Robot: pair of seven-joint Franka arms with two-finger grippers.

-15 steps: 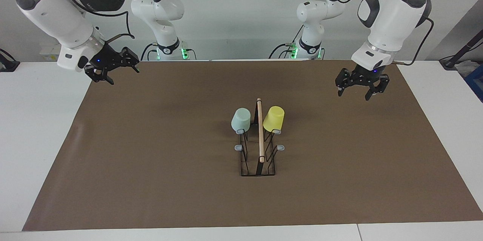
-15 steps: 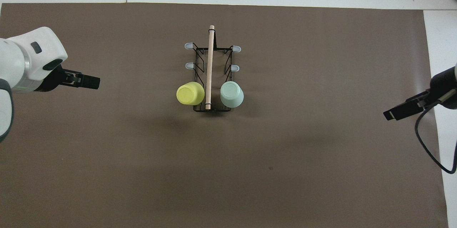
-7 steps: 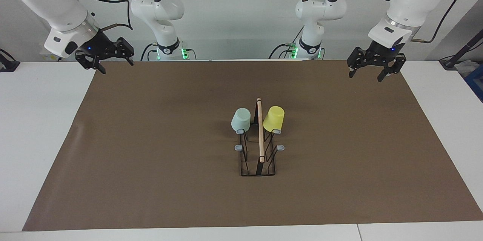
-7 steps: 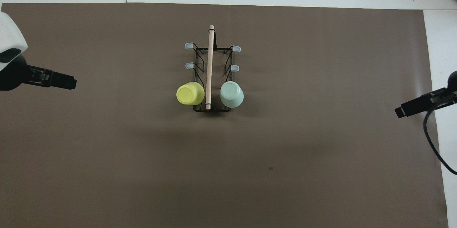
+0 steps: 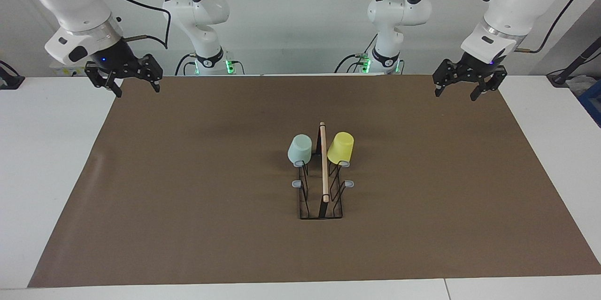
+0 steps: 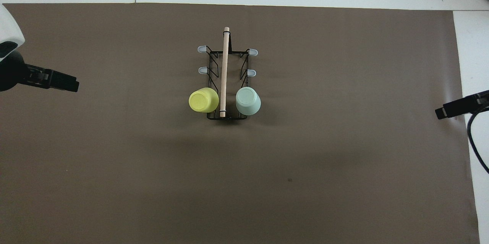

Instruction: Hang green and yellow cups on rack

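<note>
Both cups already sit upside down on the black wire rack point(image 5: 322, 182) with its light wooden rod handle: the pale mint green plastic tumbler point(image 5: 299, 149) caps the prong nearest the robots on the side toward the right arm's end of the counter point(image 5: 188, 225), and the bright yellow plastic tumbler point(image 5: 341, 148) caps the matching prong toward the left arm's end, one on each side of the rod. The hanging looks finished, so the step in hand is, by my judgement, only the retreat. To do it well, each arm should keep high and well apart from the rack, because the light tumblers merely rest on their prongs and a brush could tip them off. The left hand point(image 5: 464, 85) hangs in the air over the brown mat's corner at its own end, fingers spread apart and holding nothing; the right hand point(image 5: 126, 76) hangs over the mat's corner at its end, likewise spread and empty. The rack stands at the middle of the mat, its long axis and rod running straight away from the robots. Each tumbler points base up and mouth down, leaning a little outward from the rod. The four remaining grey-tipped prongs, farther from the robots, are bare.
</note>
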